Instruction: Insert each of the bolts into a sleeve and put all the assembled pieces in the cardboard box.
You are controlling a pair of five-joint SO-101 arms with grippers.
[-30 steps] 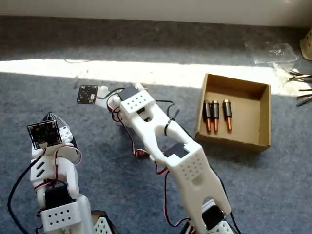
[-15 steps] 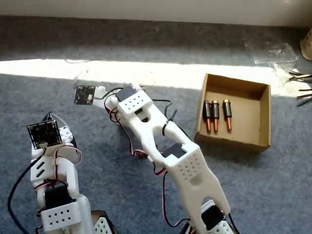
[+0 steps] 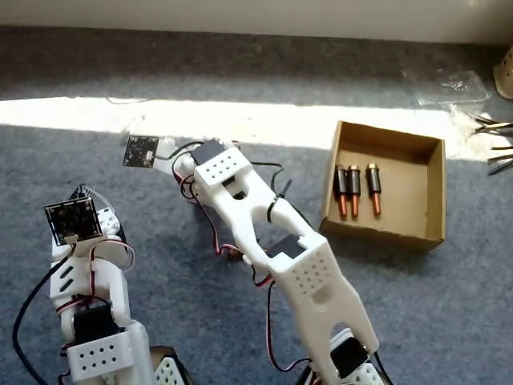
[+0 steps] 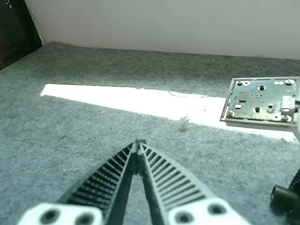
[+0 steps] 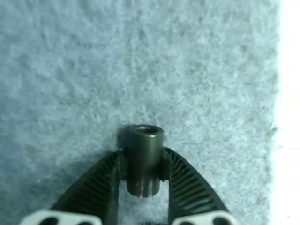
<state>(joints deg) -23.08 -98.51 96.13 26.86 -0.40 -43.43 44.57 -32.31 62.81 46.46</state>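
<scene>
My right gripper [image 5: 143,157] is shut on a dark sleeve [image 5: 144,140], which stands just above the grey carpet with its open hole showing at the end. In the high view the right arm [image 3: 240,200] stretches toward the far left, its camera board [image 3: 141,151] near the sunlit strip. The left arm [image 3: 88,273] stands at the near left. Its gripper [image 4: 138,146] is shut on nothing and points over the carpet toward the far wall. The cardboard box [image 3: 433,196] at the right holds three assembled pieces [image 3: 356,190] side by side.
A clear plastic bag [image 3: 449,84] lies behind the box, and dark loose parts [image 3: 495,144] sit at the right edge. A bright sunlit strip [image 3: 264,120] crosses the carpet. Cables [image 3: 210,228] hang under the right arm. A wall bounds the far side.
The right arm's wrist and camera board have shifted slightly to the left and away. The left arm and the box contents have not moved.
</scene>
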